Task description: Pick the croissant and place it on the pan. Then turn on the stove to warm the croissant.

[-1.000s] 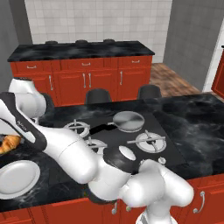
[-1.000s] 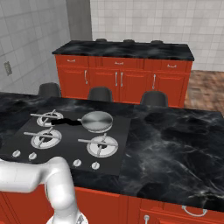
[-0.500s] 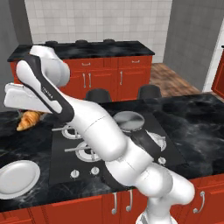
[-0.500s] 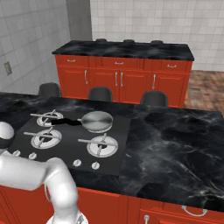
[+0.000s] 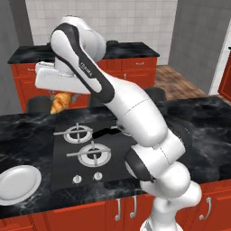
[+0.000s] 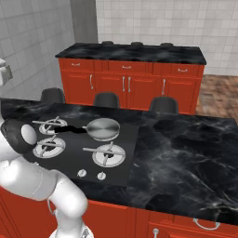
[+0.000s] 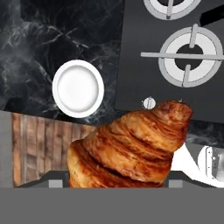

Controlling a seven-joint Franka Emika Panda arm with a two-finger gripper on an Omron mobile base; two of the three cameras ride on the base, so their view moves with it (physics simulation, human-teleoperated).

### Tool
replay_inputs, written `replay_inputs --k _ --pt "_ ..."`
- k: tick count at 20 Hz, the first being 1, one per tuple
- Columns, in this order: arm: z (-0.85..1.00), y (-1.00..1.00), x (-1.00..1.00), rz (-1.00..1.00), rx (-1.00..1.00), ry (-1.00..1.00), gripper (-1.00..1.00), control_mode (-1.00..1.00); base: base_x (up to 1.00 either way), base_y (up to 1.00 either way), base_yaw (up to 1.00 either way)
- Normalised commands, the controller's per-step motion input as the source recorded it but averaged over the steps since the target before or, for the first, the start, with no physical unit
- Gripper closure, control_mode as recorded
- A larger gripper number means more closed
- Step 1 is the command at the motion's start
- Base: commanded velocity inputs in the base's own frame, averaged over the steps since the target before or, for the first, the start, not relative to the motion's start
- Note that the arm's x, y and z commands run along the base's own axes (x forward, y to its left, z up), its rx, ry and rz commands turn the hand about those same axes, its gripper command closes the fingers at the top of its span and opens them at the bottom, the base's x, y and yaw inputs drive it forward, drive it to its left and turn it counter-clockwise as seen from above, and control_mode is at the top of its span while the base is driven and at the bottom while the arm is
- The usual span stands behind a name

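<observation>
The croissant (image 5: 60, 102) hangs high in the air, clamped between the fingers (image 5: 63, 96), above and behind the left rear of the stove (image 5: 92, 155), well clear of the tabletop (image 5: 203, 122). In the hand view the croissant (image 7: 131, 151) looms close, with a white plate (image 7: 78, 88) and two silver burners far beneath it. The pan (image 6: 103, 128) sits on a rear burner of the stove (image 6: 76, 148), its black handle pointing left, well apart from the pastry. The white plate (image 5: 18, 183) lies on the tabletop just left of the stove's front corner.
</observation>
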Motion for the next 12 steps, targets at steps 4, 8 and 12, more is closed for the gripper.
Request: replay_inputs --k 4,8,12 --pt "0.45 -1.00 -0.38 0.00 -0.02 -0.05 1.00 -1.00 0.00 0.00 0.00" --pt "0.11 -1.00 -0.45 0.00 0.00 -0.04 1.00 -1.00 0.00 0.00 0.00" --pt "-0.49 -1.00 -0.31 0.01 0.00 -0.05 1.00 -1.00 0.00 0.00 0.00"
